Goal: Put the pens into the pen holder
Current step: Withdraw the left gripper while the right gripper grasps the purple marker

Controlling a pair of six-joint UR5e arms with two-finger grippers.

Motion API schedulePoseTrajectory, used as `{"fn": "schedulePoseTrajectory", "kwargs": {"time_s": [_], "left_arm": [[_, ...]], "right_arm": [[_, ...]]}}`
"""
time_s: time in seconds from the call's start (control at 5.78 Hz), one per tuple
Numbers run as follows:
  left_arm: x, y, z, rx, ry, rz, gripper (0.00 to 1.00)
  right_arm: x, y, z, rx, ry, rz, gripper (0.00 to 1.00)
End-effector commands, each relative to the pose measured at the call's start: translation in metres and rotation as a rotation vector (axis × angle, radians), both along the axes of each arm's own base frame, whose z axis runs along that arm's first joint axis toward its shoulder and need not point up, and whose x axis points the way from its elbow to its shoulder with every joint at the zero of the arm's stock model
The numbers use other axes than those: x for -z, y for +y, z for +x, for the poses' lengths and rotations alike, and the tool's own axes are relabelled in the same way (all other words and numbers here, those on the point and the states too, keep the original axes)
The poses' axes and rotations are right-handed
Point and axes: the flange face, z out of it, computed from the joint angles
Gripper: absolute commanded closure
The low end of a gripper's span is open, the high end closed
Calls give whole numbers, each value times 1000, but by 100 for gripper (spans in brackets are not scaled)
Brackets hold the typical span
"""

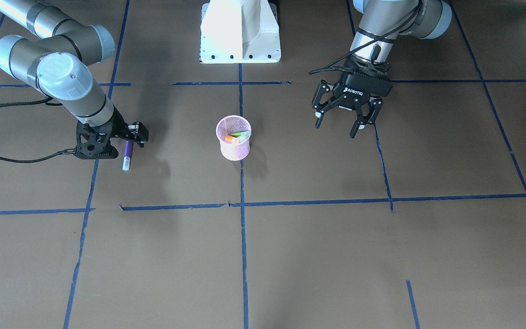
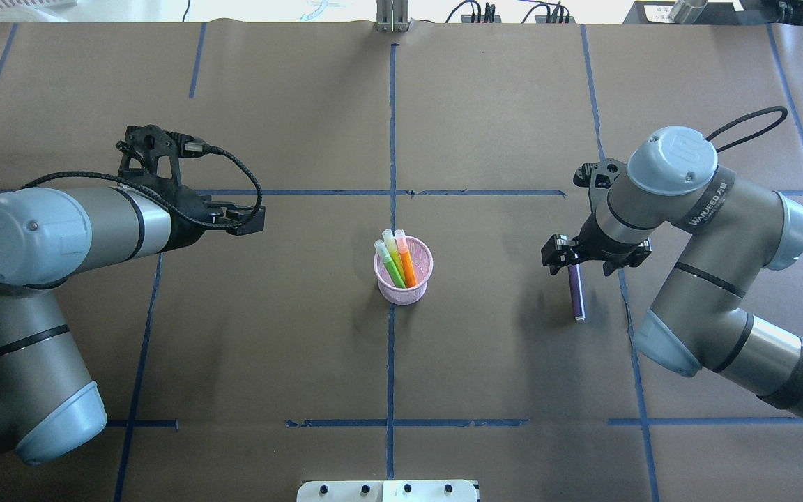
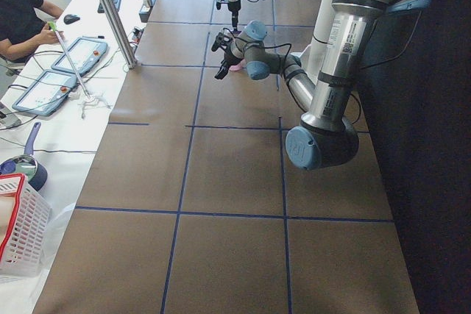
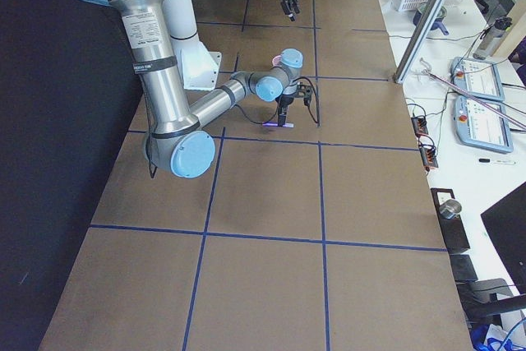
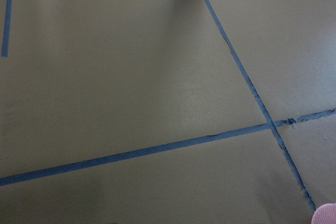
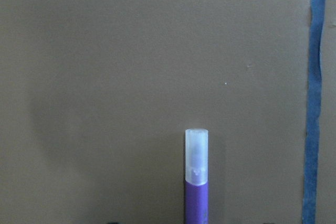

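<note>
The pink mesh pen holder (image 2: pixel 403 289) stands upright at mid-table and also shows in the front view (image 1: pixel 234 148). An orange pen (image 2: pixel 408 268) and a green pen (image 2: pixel 394 270) stand in it, caps up. The purple pen (image 2: pixel 576 293) lies flat on the paper to the robot's right, its pale cap (image 6: pixel 196 156) pointing away from the robot. My right gripper (image 2: pixel 588 263) points down over the pen's rear half, open, jaws either side of it. My left gripper (image 1: pixel 336 128) hangs open and empty above the table, apart from the holder.
The white robot base (image 1: pixel 240 32) is at the table's near edge. Blue tape lines (image 1: pixel 242 205) cross the brown paper. An operator (image 3: pixel 22 5), teach pendants and a white basket (image 3: pixel 18 233) are on the side table.
</note>
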Motion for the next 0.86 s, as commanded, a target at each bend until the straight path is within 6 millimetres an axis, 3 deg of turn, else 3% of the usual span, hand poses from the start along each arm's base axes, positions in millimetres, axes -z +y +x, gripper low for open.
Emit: {"fn": "schedulePoseTrajectory", "kwargs": {"time_s": [0.0,0.69], "left_arm": [[1,0,1,0,0,0,10],[1,1,-1,2,2,0,8]], "right_arm": [[-7,0,-4,26,-14,-50,12],[-19,0,-9,37,-3,-77,24]]}}
